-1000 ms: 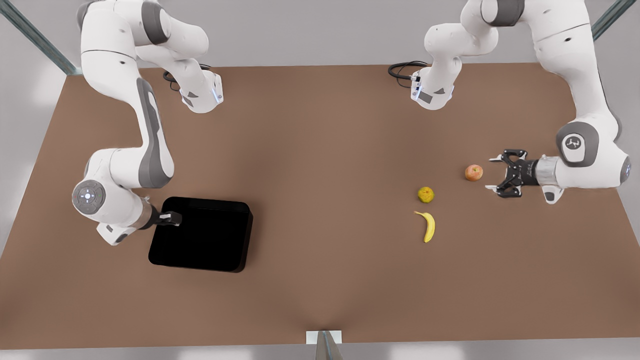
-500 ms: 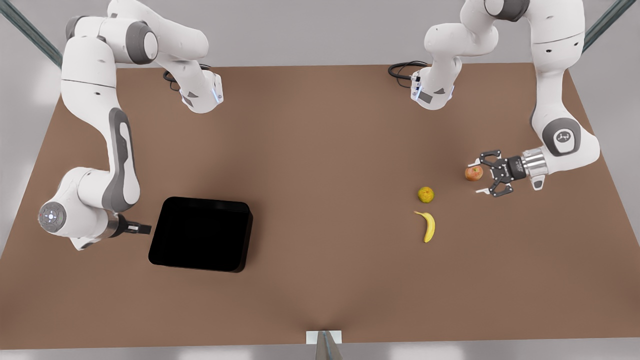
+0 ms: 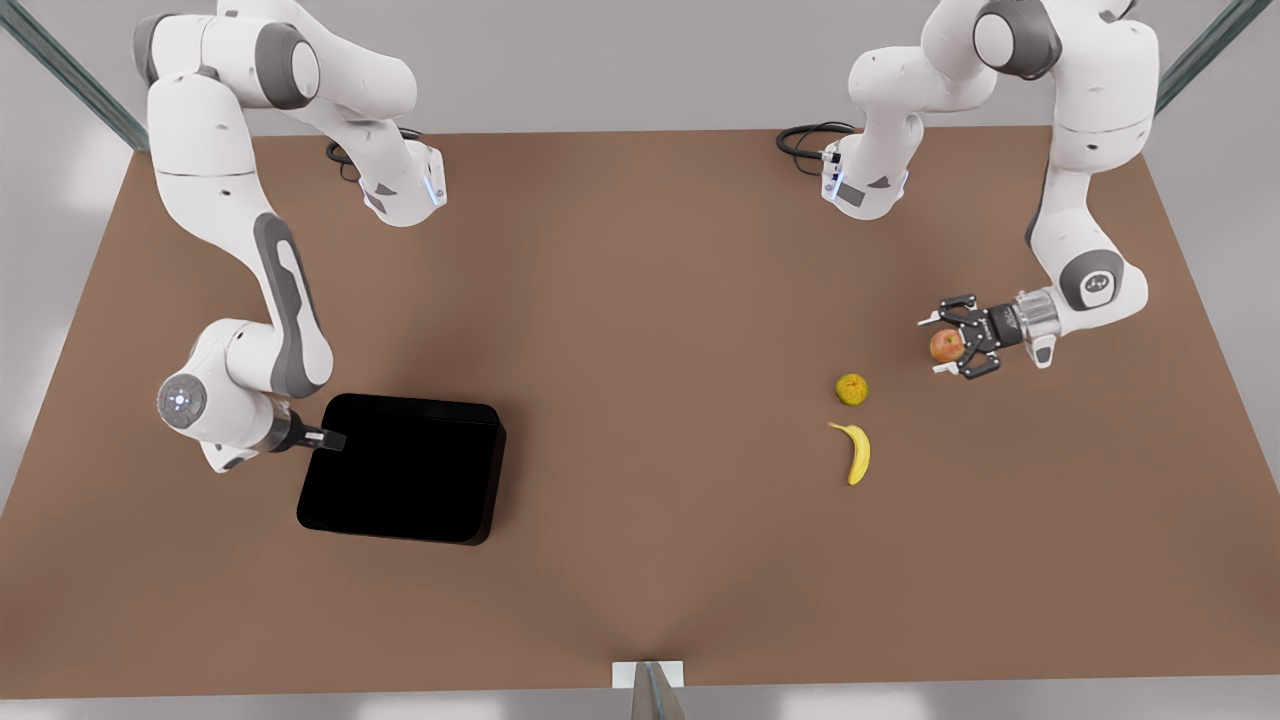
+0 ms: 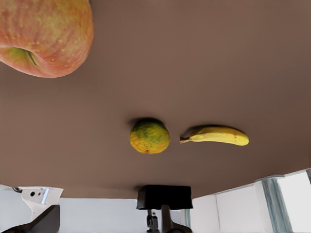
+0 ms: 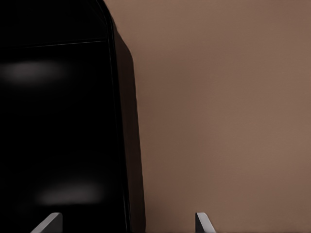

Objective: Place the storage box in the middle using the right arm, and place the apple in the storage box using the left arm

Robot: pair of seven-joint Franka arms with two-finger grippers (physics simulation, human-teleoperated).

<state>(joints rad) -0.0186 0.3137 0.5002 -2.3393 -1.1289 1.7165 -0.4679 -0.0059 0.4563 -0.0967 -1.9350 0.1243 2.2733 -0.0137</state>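
The storage box (image 3: 400, 468) sits flat on the table (image 3: 640, 300), out at about eight o'clock from the table's middle in the front view, so it has not been brought to the centre yet. The right gripper (image 3: 333, 439) is at the box's nine-o'clock wall; in the right wrist view its two fingertips (image 5: 48, 223) stand apart with the black wall between them, spread and not yet pinching it as far as I can judge.

Well apart, at about three o'clock, the apple (image 3: 947, 346) rests on the table. The left gripper (image 3: 938, 343) has its fingers spread around the apple, one on each side, not closed on it. A dull yellow fruit (image 3: 851, 389) lies near the apple at its eight o'clock, and a banana (image 3: 854, 452) just beyond.

Both steps are left: neither thing is grasped or moved.
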